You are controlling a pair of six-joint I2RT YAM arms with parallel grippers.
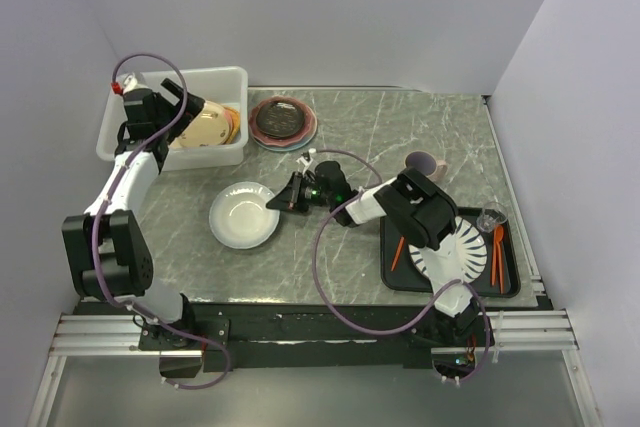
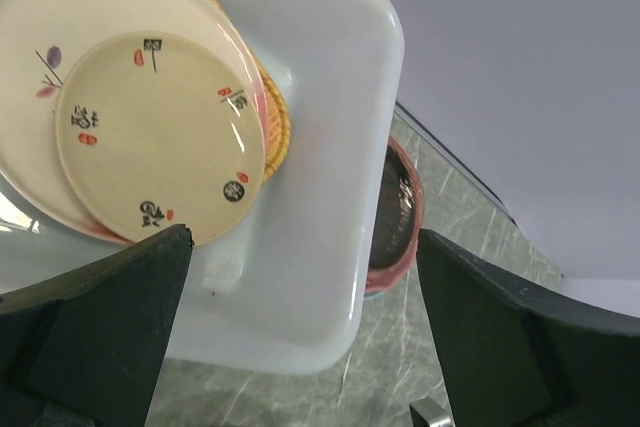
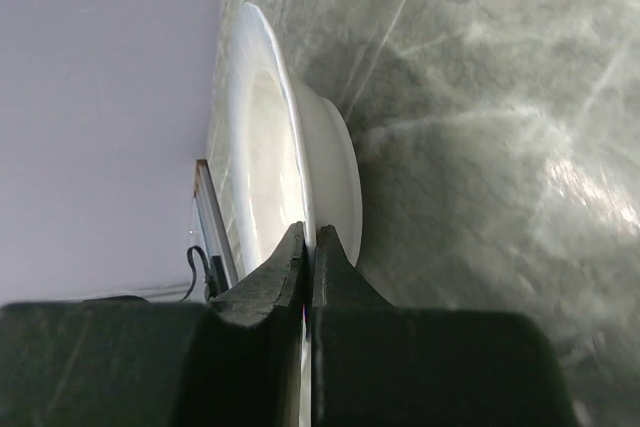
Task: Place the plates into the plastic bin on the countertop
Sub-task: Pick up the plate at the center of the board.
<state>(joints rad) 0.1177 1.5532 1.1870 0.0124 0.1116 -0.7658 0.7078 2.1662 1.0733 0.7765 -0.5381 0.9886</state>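
Since the white plate (image 1: 243, 215), lying on the countertop (image 1: 380, 137) apart from the plastic bin (image 1: 225, 77), is pinched only at its rim by the right gripper (image 3: 308, 247), it may be dropped when lifted.

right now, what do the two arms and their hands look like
Both are the same build: the left arm and right arm have white tube links between chunky black joint housings. A thin purple cable loops loosely along each. The left hand and right hand each have two blunt black fingers.
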